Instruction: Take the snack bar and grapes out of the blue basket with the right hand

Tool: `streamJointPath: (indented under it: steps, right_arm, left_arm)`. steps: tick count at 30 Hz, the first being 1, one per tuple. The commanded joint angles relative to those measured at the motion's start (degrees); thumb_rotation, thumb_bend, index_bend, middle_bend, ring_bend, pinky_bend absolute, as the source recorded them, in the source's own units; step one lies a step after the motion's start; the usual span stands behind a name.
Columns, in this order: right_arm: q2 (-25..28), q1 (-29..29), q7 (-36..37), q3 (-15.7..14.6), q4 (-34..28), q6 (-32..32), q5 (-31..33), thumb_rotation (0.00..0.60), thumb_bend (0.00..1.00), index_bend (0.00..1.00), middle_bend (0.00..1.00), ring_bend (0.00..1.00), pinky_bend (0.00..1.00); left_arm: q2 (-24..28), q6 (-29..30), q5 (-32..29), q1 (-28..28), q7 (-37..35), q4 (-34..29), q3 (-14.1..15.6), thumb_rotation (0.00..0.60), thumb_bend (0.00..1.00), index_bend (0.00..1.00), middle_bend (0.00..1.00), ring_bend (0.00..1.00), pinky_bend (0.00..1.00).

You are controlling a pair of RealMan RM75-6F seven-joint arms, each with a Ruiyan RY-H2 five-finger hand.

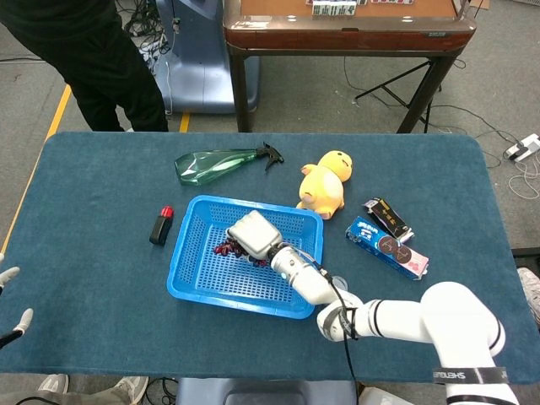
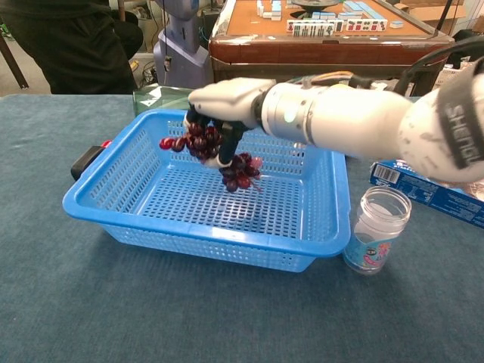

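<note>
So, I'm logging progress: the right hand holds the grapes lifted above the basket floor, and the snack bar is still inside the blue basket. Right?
Not quite. The right hand does hold the grapes lifted above the blue basket floor, but the snack bar already lies on the table outside it, beyond the yellow plush; the head view shows this.

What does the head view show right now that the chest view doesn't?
Head view only: the snack bar lying outside the basket and the left hand at the table's edge. Chest view only: the grapes hanging clear of the basket floor, and a jar beside the basket. Both show the right hand gripping the grapes over the blue basket.
</note>
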Motion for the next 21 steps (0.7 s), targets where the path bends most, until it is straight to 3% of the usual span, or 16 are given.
streamJointPath:
  steps: [1, 5, 11, 21]
  right_arm:
    - [7.02, -3.72, 3.25, 1.51, -7.24, 4.34, -4.29, 0.600, 0.49, 0.62, 0.56, 0.56, 0.80]
    - [14.53, -7.97, 4.74, 1.48, -13.69, 8.73, -6.98, 0.600, 0.49, 0.62, 0.56, 0.56, 0.80]
    - [23.11, -14.05, 7.50, -0.20, -17.86, 12.44, -9.96, 0.600, 0.49, 0.62, 0.56, 0.56, 0.80]
    - [29.03, -20.56, 9.16, -5.43, -18.32, 11.71, -13.27, 0.600, 0.48, 0.62, 0.55, 0.56, 0.80]
  left_arm:
    - [-0.03, 0.04, 0.08, -0.01, 0.01, -0.03, -0.03, 0.600, 0.33, 0.23, 0.05, 0.05, 0.08]
    - [-0.11, -0.18, 0.28, -0.17, 0.16, -0.09, 0.00, 0.600, 0.33, 0.23, 0.05, 0.05, 0.08]
    - [-0.22, -0.42, 0.59, -0.48, 0.35, -0.29, -0.08, 0.600, 0.33, 0.23, 0.05, 0.05, 0.08]
    - [-0.30, -0.78, 0.95, -0.88, 1.02, -0.74, -0.07, 0.600, 0.33, 0.23, 0.05, 0.05, 0.08]
